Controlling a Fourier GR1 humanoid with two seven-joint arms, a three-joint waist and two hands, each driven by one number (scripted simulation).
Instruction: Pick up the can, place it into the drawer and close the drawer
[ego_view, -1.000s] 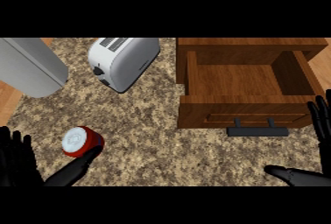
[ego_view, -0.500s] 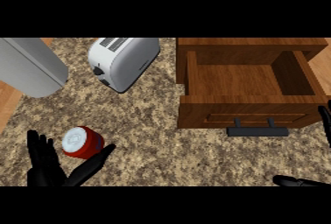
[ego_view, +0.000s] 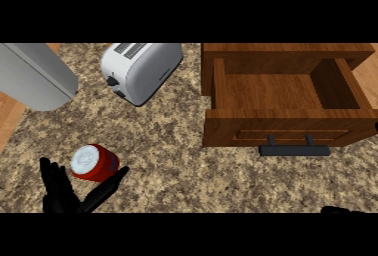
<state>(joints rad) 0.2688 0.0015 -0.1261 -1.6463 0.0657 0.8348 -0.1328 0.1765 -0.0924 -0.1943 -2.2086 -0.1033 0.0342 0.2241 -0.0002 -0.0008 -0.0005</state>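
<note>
Red-walled and white-topped, the can (ego_view: 93, 162) stands upright on the speckled stone counter (ego_view: 177, 165), in the lower left part of the head view. It is well apart from the drawer (ego_view: 288, 107), which occupies the upper right.

Left hand (ego_view: 65, 195): it enters from the lower edge directly below the can. Its fingers (ego_view: 53, 175) are straight and spread, rising along the can's left side. Its thumb (ego_view: 111, 181) extends toward the can's lower right edge. The can sits in the gap between fingers and thumb. Contact cannot be confirmed from this angle; the thumb tip appears to lie just beside the can wall, possibly touching it. The hand is not curled round the can.

Right hand (ego_view: 341, 210): only a small dark part shows at the lower right edge. Whether it is open or closed cannot be determined.

Drawer: wooden, pulled out toward the viewer, with its interior exposed. A dark bar handle (ego_view: 294, 149) is mounted on the front panel.

Other items: a white toaster (ego_view: 140, 70) lies near the top of the counter, angled, between the drawer and a large grey rounded object (ego_view: 33, 75) at the upper left. Both are well apart from the can.
</note>
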